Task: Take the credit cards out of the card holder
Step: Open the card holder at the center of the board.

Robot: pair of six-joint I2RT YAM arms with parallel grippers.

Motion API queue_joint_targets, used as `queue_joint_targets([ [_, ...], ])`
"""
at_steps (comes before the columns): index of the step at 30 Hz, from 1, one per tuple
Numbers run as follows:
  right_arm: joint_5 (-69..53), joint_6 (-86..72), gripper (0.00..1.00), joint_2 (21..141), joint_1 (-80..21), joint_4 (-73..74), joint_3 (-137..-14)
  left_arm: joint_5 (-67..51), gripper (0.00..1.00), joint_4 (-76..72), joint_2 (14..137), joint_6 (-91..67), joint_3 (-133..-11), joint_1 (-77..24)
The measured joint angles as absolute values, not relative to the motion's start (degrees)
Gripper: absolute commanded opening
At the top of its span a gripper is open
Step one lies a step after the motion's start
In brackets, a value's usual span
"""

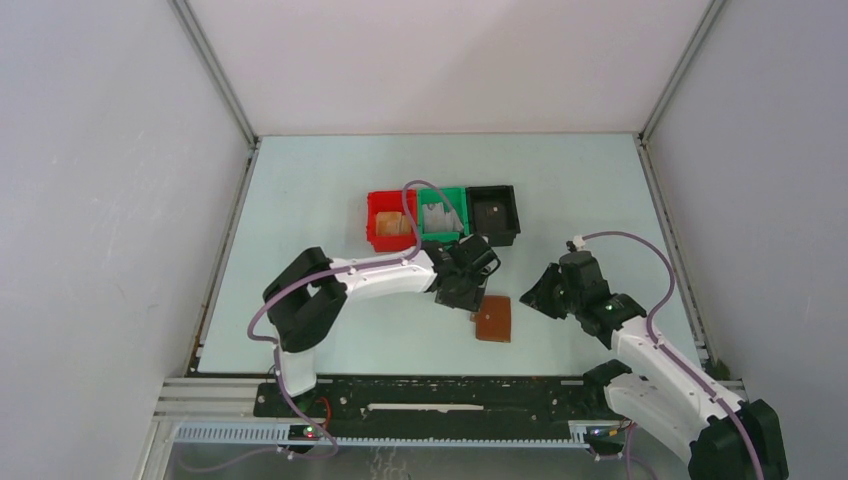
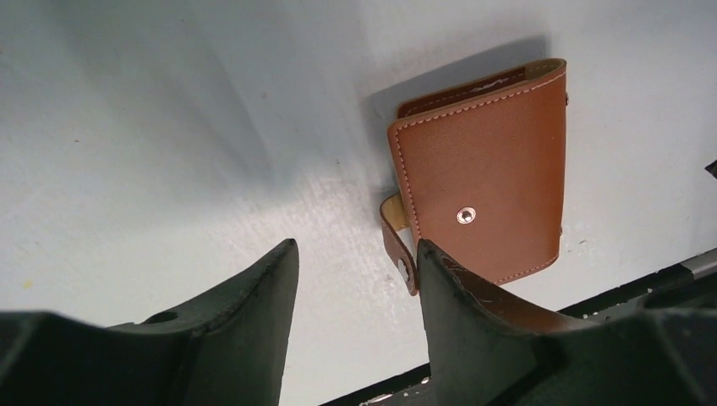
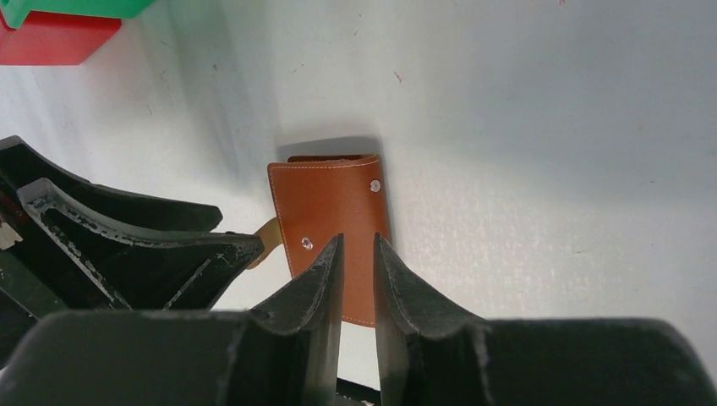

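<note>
The card holder (image 1: 492,318) is a brown leather wallet lying folded shut on the table, near the front. It also shows in the left wrist view (image 2: 486,169) and the right wrist view (image 3: 334,199). Its side tab (image 2: 396,241) sticks out unsnapped. No credit cards show; they are hidden or out of view. My left gripper (image 1: 468,292) is open and empty at the wallet's left edge, its right finger (image 2: 457,288) right next to the tab. My right gripper (image 1: 542,296) hovers to the right of the wallet, jaws almost together with a thin gap, holding nothing.
A red bin (image 1: 390,222) with tan blocks, a green bin (image 1: 442,213) and a black bin (image 1: 493,213) stand in a row behind the left gripper. The black front rail (image 1: 450,395) runs just below the wallet. The left gripper's fingers (image 3: 127,245) sit across the wallet from the right gripper.
</note>
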State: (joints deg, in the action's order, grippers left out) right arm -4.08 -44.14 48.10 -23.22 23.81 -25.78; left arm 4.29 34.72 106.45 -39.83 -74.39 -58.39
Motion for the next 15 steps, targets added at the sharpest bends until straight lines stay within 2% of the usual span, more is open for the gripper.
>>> queue_joint_targets([
  [12,-4.1,-44.2,0.26,48.8,-23.2,23.5,-25.8,4.1,0.36,35.6,106.7,-39.6,-74.8,-59.1],
  [15,-4.1,-44.2,0.26,48.7,-23.2,23.5,-25.8,3.0,0.18,34.2,106.7,-39.7,-74.7,-59.1],
])
